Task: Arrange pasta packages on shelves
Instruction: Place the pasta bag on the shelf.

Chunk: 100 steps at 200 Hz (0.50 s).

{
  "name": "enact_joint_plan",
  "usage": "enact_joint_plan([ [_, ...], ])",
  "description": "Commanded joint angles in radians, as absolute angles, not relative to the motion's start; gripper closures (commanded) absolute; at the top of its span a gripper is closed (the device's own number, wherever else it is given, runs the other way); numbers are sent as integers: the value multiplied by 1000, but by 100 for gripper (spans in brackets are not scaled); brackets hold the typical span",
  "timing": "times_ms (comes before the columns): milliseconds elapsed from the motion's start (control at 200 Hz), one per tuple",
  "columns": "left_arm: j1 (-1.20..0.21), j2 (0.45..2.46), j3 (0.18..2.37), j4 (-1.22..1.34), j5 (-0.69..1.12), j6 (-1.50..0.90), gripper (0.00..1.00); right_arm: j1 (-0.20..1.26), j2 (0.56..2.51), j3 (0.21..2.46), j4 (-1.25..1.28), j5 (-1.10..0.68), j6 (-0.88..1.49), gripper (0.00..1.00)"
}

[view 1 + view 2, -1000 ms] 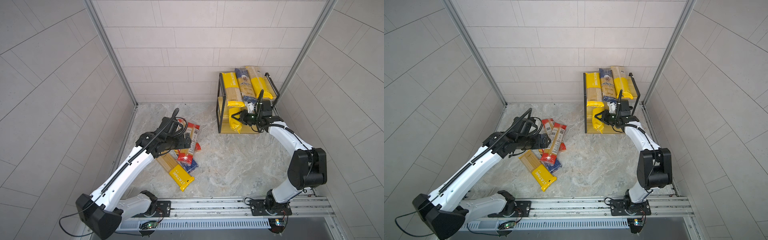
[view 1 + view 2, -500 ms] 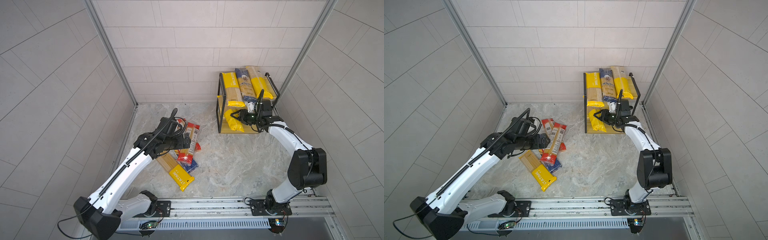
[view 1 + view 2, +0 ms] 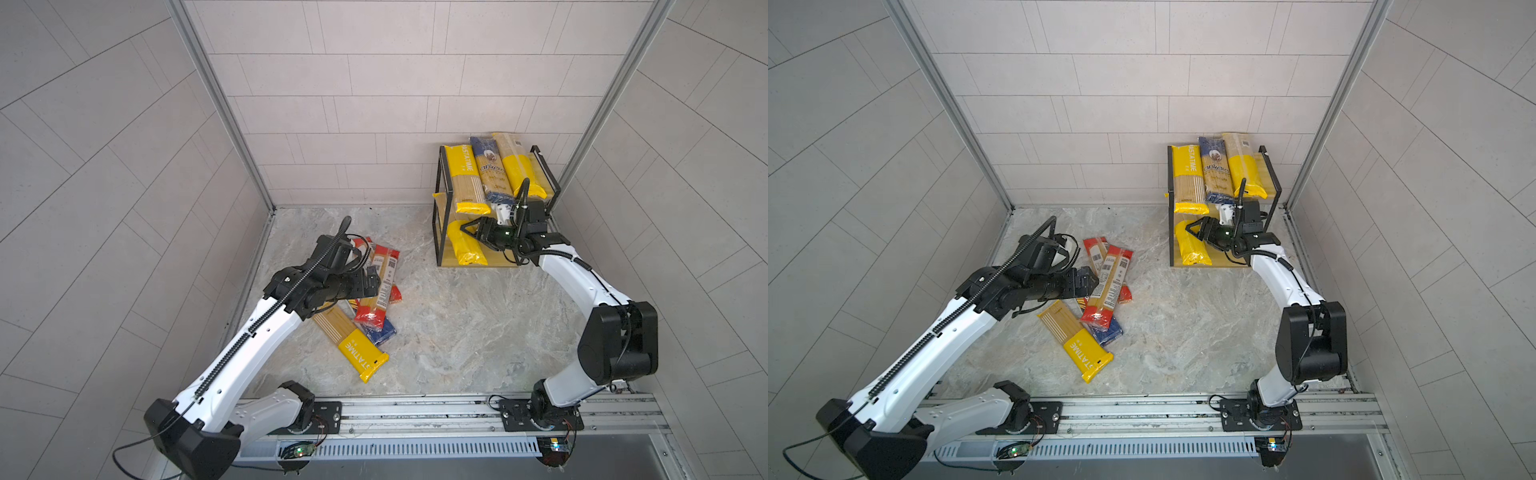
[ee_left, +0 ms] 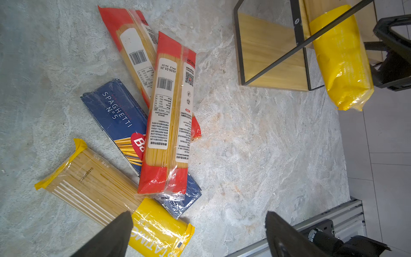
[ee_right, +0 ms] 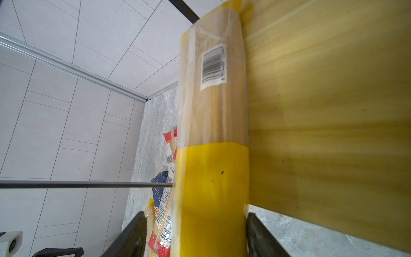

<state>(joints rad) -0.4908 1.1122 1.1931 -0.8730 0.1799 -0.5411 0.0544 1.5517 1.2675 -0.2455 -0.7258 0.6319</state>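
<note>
Right wrist view: yellow pack (image 5: 211,178) lies between the spread fingers (image 5: 262,238) (on the bottom board (image 5: 322,111)).

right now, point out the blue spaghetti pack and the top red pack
blue spaghetti pack (image 4: 115,114): left wrist view, on its lettered blue face
top red pack (image 4: 165,115): left wrist view, on its white label

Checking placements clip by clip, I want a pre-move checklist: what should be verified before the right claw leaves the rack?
1. Yellow plastic spaghetti pack rests on lowest wooden board of black-framed rack: ok.
2. Pack fully on board: not ok, front end overhangs.
3. Right claw open, pack between its jaws: ok.
4. Fingers clear of pack: cannot tell.
5. Left claw open above floor pile of pasta packs: ok.
</note>
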Motion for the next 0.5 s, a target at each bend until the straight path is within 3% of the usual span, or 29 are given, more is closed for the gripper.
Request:
enact_joint_plan([
  [0, -485, 1083, 1181, -887, 187, -529, 1, 60, 1498, 1251, -253, -718, 602, 34],
  [495, -483, 1025, 1169, -911, 189, -536, 1, 60, 1390, 1136, -317, -653, 580, 32],
])
